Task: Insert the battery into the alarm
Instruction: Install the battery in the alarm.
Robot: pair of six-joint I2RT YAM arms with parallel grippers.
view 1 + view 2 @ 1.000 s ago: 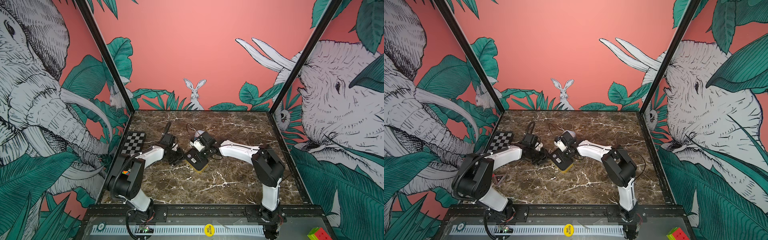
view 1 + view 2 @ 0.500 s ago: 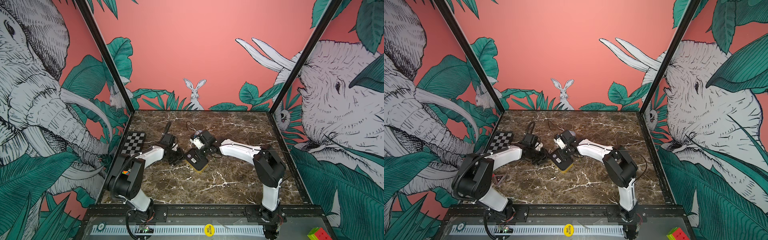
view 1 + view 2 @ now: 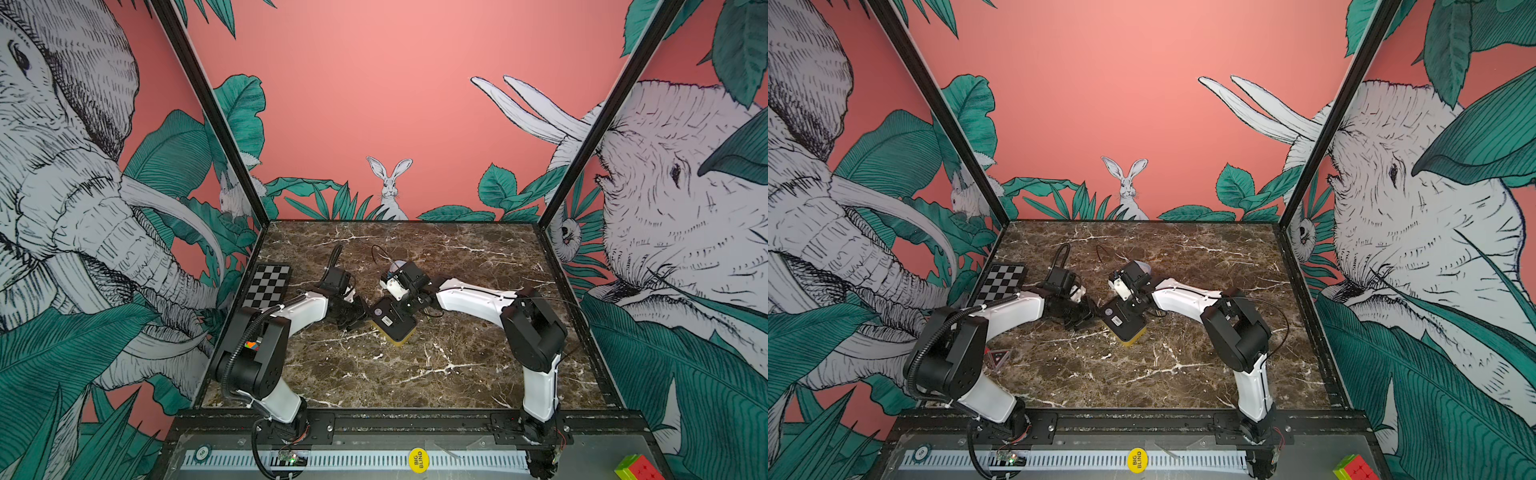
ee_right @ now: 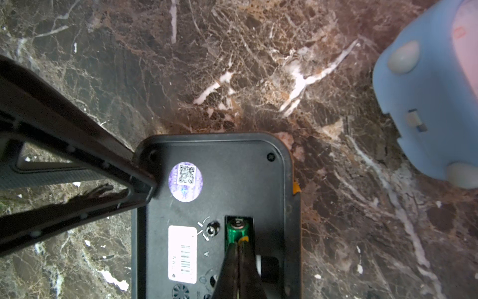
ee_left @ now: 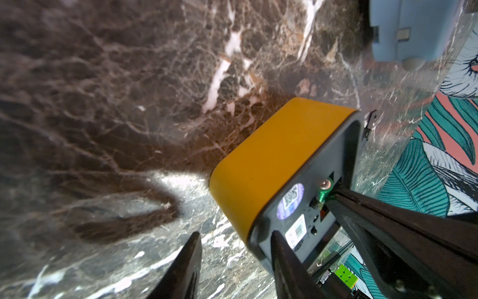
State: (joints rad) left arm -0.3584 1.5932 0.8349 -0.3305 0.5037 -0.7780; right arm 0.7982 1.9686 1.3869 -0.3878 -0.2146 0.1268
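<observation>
Marble surface [image 3: 415,365] sitting inside jungle-mural walls [image 3: 374,104]. Left gripper [image 5: 234,233], half open, is touching the alarm [image 4: 232,176]; right gripper [image 4: 239,244], closed, is pressing the battery [image 4: 234,227].

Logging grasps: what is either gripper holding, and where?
Nothing is held. The shut right gripper presses the green cylindrical battery in the yellow-and-black alarm; the open left gripper touches its corner.

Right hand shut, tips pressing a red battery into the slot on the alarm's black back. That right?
Not quite: the battery is green, not red. The right wrist view shows it lying in the slot on the black back of the alarm, with the tips of the shut right hand pressing on it.
</observation>
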